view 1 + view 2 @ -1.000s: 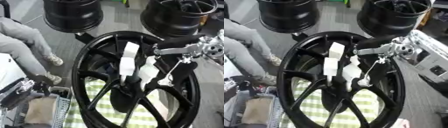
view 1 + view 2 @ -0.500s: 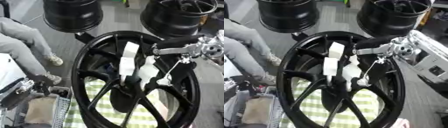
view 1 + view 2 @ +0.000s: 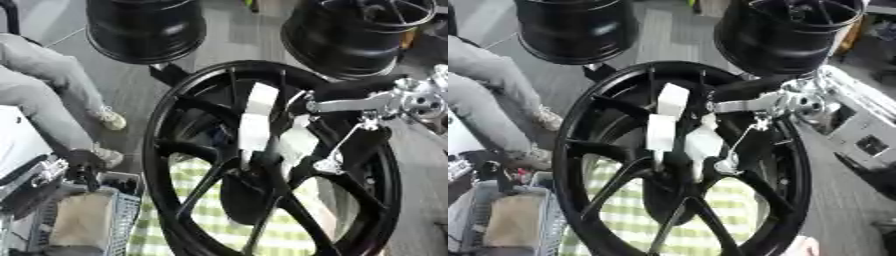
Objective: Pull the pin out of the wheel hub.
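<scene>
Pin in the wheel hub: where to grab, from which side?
Likely the upper end of the white pin: it stands clear of the hub between the spokes. Come from the right, over the rim, where the right arm reaches in. Its lower end is hidden.

green-checked cloth (image 3: 219, 235), black wheel (image 3: 175, 150) upon it

Glossy black metal wheel hub (image 3: 175, 125) over green-checked cloth (image 3: 219, 235); silver metal right hand (image 3: 367, 107).

Black right arm (image 3: 750, 89) with silver joints, seemingly a thin rod
</scene>
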Available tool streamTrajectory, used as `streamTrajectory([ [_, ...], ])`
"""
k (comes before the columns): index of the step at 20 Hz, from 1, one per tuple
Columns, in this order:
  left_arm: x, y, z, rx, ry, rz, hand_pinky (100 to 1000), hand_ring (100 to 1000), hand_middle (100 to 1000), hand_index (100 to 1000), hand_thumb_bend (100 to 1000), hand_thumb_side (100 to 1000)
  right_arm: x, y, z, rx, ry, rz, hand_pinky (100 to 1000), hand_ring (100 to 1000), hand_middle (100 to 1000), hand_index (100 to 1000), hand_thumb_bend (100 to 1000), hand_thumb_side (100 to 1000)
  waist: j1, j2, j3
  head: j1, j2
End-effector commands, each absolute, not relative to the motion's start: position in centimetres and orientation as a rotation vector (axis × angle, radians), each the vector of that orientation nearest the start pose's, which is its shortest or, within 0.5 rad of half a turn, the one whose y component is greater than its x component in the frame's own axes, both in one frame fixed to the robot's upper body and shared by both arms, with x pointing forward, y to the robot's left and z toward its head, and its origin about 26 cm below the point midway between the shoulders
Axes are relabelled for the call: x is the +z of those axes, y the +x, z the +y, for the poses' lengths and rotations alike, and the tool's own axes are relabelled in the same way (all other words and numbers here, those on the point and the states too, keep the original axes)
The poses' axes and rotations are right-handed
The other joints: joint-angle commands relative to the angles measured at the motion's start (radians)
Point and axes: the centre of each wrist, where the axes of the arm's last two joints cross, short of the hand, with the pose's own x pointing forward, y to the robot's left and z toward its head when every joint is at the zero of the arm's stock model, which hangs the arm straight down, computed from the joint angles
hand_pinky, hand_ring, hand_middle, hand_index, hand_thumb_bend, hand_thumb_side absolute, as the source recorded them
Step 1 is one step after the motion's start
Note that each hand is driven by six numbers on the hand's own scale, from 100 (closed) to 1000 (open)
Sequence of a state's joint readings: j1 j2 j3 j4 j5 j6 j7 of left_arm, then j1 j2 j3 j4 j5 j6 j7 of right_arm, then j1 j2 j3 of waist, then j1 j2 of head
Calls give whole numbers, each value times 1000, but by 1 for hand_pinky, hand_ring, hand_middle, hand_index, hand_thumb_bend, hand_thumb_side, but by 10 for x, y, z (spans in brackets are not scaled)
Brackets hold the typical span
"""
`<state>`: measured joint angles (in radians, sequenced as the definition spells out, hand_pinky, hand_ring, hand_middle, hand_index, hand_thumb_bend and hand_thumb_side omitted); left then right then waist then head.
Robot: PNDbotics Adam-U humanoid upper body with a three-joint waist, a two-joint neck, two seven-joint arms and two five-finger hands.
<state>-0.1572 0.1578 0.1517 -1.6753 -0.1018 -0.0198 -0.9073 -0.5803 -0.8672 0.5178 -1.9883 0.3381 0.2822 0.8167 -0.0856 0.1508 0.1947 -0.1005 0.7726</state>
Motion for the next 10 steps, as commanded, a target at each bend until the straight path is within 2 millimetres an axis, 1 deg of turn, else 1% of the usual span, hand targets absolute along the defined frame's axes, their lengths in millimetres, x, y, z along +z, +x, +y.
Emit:
streamTrajectory([
  [1,82,313,301,-935,-321,-1631,589,463,598,704,100,912,241,297,-223,1892,-387,-1195,665,348,749,841,240,207,4,-9,1,-3,-3],
  [10,82,313,301,-936,-322,-1632,590,463,598,704,100,913,240,297,-225,1885,-400,-1193,665,339,723,815,215,192,3,-8,3,-3,-3],
])
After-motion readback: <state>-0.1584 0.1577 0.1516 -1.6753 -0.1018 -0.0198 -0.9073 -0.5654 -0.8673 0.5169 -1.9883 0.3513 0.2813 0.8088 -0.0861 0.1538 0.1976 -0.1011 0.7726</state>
